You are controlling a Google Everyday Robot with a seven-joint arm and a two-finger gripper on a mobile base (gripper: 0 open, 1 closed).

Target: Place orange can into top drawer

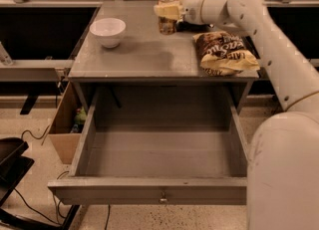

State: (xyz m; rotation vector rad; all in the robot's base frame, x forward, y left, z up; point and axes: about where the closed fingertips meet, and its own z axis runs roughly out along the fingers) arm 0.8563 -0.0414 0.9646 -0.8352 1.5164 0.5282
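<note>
Orange-bronze round metal can point(167, 27) is held upright above the back of the grey table point(149, 57). My pale two-finger gripper point(166, 11) is at its middle, squeezing it. The wide grey metal top drawer point(159, 157) lies open below, toward the front.

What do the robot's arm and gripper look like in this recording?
The arm is smooth, glossy white, built of thick rounded segments, with a few small dark dots along it; no cables show. The gripper, by the can above the far edge of the table, is pale cream-yellow.
</note>
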